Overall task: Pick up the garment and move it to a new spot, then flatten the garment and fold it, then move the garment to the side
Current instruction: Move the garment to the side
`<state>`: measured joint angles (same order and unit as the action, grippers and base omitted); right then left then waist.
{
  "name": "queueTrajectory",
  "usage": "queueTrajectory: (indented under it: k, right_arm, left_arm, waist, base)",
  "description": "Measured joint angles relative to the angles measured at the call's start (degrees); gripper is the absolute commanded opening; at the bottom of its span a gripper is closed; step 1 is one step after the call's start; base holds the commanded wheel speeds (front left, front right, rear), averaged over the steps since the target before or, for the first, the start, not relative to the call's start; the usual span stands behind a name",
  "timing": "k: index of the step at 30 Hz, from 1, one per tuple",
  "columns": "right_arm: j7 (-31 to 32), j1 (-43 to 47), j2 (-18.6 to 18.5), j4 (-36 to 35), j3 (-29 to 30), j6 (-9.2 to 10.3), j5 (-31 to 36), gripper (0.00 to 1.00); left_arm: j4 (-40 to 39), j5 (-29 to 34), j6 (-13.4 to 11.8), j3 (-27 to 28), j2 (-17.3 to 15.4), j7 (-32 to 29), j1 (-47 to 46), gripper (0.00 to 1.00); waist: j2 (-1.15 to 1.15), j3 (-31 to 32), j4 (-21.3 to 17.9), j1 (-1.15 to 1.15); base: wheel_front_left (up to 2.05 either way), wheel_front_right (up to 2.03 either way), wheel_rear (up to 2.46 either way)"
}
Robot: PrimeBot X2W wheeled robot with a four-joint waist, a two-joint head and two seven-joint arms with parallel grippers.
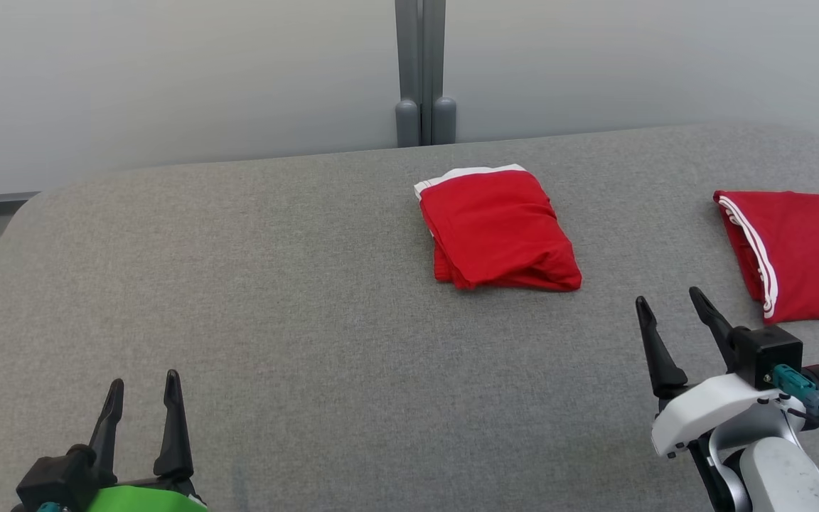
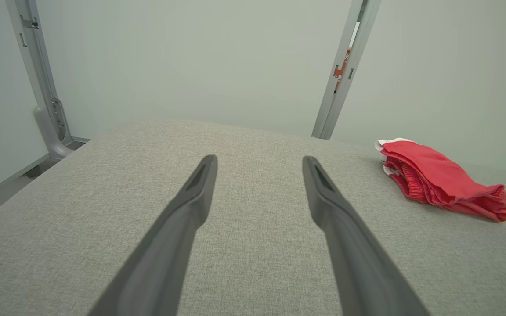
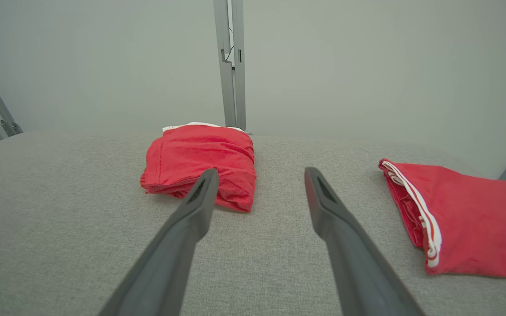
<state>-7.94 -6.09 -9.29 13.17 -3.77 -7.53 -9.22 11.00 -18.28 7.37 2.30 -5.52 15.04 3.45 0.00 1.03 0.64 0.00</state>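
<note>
My left end effector (image 1: 144, 379) hangs low at the near left of the grey table (image 1: 239, 284), its two dark fingers spread wide with nothing between them. In its wrist view (image 2: 259, 158) there is bare cloth surface under the gap. My right end effector (image 1: 667, 295) is at the near right, also spread wide and holding nothing. Its fingers point up the table.

The garment (image 1: 498, 231), red with a white band at its far edge, lies folded in a thick bundle past the table's middle, well apart from both end effectors. From my right wrist (image 3: 261, 170) it sits ahead and to the left of the gap (image 3: 200, 158). From my left wrist it lies off to the right (image 2: 442, 184).

A second garment (image 1: 800, 249), red with white stripes, lies flat at the table's right edge, just beyond my right end effector. A grey post (image 1: 420, 71) stands behind the table against a pale wall (image 1: 168, 85).
</note>
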Motion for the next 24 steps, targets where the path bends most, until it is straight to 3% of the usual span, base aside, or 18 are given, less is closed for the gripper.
queueTrajectory:
  k: [18, 21, 24]
  right_arm:
    - [0.53, -0.65, 1.19, 0.48, 1.13, 0.00, 0.62, 1.00]
    - [2.45, -3.35, 1.25, -0.12, 1.85, 0.00, 0.76, 1.00]
    - [8.43, -7.71, 0.97, 1.12, 2.03, 0.01, -0.48, 1.00]
  left_arm:
    - [-0.47, -0.08, 0.01, -0.48, -0.02, 0.00, -0.51, 1.00]
    - [-1.19, -0.08, 0.01, -0.57, 0.04, 0.00, -1.09, 1.00]
    - [-1.97, -0.08, 0.01, -0.73, 0.32, 0.01, -2.14, 1.00]
  waist:
    - [0.00, -1.78, 1.14, 0.00]
    - [0.00, -2.85, 1.51, 0.00]
    - [0.00, -4.17, 2.02, 0.00]
  base:
    - [0.00, 0.00, 0.00]
    - [0.00, 0.00, 0.00]
    - [0.00, 0.00, 0.00]
